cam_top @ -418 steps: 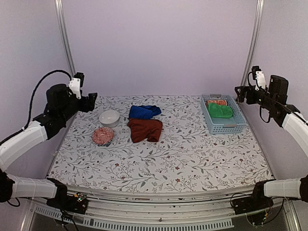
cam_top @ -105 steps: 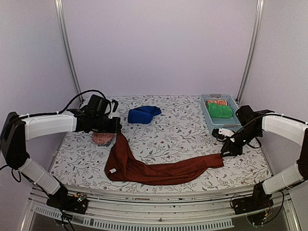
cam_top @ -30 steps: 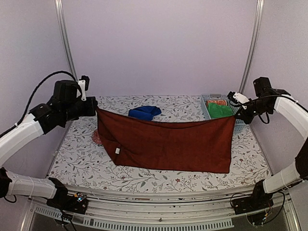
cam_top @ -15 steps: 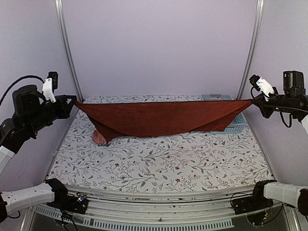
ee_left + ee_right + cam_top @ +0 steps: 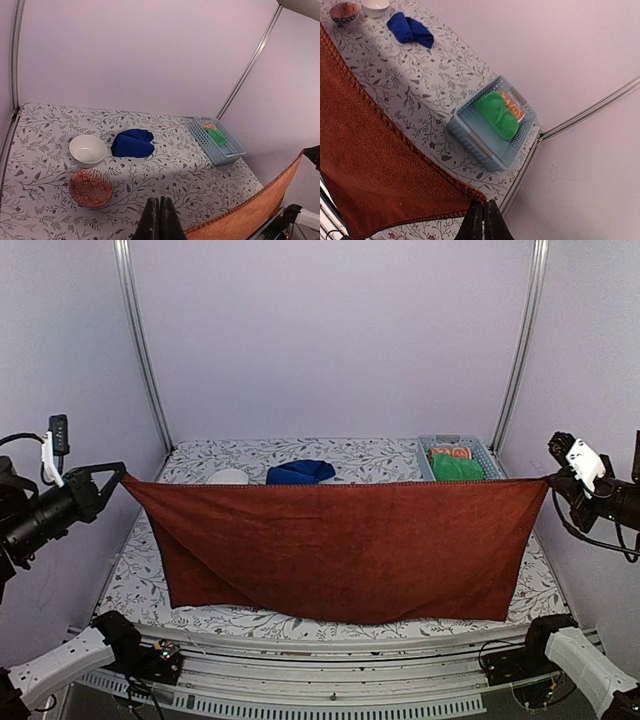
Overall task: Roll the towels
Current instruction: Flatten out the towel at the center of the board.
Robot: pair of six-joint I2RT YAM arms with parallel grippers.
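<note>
- My left end effector (image 5: 117, 472) is clamped shut on the top left corner of the brick-red towel (image 5: 340, 545). My right end effector (image 5: 551, 481) is pinched shut on the top right corner.
- The towel hangs between them as a taut sheet over the near half of the worktop (image 5: 380, 452). Its long axis runs left to right, its top edge is level, and its lower edge is close to the worktop's near edge.
- Each corner sits right at its own end effector, so neither arm is nearer. I judge that laying the towel flat calls for both to lower together.
- The blue towel (image 5: 298, 472) lies bunched at the far middle, just right of the white bowl (image 5: 228, 477), well apart from both end effectors.
</note>
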